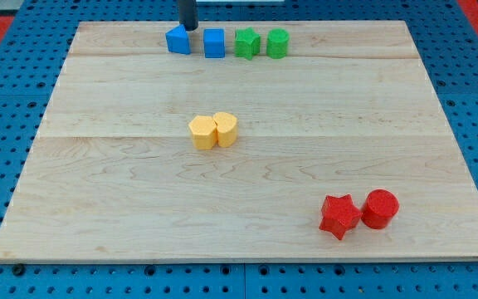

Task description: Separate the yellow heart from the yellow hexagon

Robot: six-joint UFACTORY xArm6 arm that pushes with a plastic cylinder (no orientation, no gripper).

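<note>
Two yellow blocks sit touching near the board's middle. The left one [202, 132] looks like the hexagon. The right one [226, 129] looks like the heart, though the shapes are hard to tell apart. My tip [188, 28] is at the view's top, just above the right side of a blue block [178, 40], far from the yellow pair.
A blue cube [214, 42], a green star-like block [247, 42] and a green rounded block [277, 42] line up along the top edge. A red star [339, 216] and a red cylinder [380, 208] sit at the bottom right. The wooden board [123, 208] lies on a blue pegboard.
</note>
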